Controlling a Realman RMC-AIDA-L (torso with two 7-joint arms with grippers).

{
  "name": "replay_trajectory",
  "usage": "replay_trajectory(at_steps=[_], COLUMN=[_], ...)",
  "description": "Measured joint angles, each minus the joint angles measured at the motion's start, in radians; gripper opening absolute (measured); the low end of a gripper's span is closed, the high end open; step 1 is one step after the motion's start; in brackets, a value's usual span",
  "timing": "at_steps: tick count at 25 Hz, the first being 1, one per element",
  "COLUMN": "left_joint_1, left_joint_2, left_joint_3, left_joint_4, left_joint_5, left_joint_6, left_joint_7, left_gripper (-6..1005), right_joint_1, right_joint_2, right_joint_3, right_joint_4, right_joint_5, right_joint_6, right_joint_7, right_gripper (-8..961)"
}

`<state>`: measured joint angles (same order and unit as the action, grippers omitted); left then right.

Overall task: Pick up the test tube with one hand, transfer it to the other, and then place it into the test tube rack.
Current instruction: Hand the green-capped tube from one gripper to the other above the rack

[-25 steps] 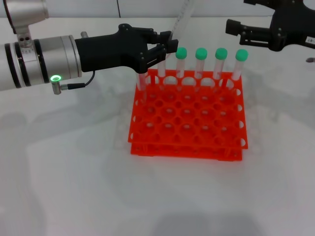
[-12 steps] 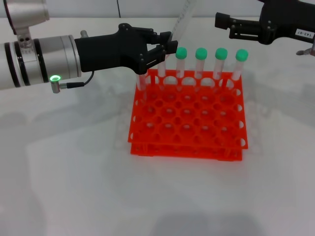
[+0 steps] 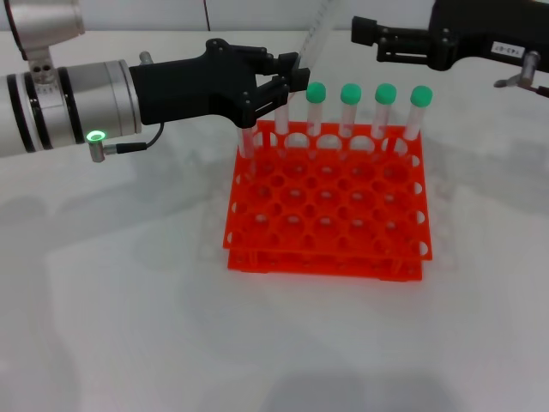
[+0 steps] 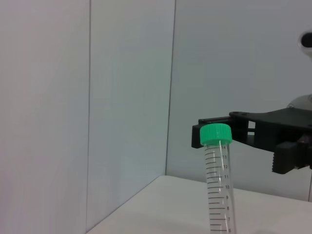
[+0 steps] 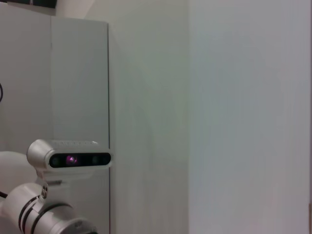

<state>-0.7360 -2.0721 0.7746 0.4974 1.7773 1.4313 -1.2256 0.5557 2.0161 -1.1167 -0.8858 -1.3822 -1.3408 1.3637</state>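
Observation:
My left gripper (image 3: 294, 77), on the arm with the green light, hangs over the rack's back left corner, shut on the lower end of the test tube (image 3: 316, 36). The tube slants up out of the head view, so its cap is cut off there. In the left wrist view the test tube (image 4: 218, 185) stands upright with its green cap on top. My right gripper (image 3: 365, 36), with the white label, is open at the back, a little right of the tube; the right gripper (image 4: 234, 130) shows just behind the cap. The orange-red test tube rack (image 3: 326, 257) sits in the middle of the table.
Several green-capped tubes (image 3: 350, 107) stand along the rack's back row, and two more sit under my left gripper with their caps hidden. The white table (image 3: 129, 300) spreads around the rack. The right wrist view shows only a pale wall and the left arm's wrist camera (image 5: 70, 159).
My right gripper has moved left and slightly up toward the held tube. The left arm, the tube and the rack have stayed still.

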Motion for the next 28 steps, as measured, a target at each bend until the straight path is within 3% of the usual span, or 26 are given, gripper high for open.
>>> replay_trajectory(at_steps=[11, 28], left_joint_1=[0.001, 0.001], left_joint_2=[-0.002, -0.002], left_joint_3=[0.0, 0.0], left_joint_4=[-0.001, 0.0], left_joint_5=[-0.003, -0.003], left_joint_6=[0.001, 0.012], left_joint_7=[0.0, -0.003], left_gripper=[199, 199], right_joint_1=[0.053, 0.07], right_joint_2=[0.005, 0.003], right_joint_3=[-0.004, -0.008], right_joint_4=[0.045, 0.07], right_joint_5=[0.019, 0.026], right_joint_6=[0.006, 0.008], right_joint_7=[-0.001, -0.005], right_gripper=[830, 828])
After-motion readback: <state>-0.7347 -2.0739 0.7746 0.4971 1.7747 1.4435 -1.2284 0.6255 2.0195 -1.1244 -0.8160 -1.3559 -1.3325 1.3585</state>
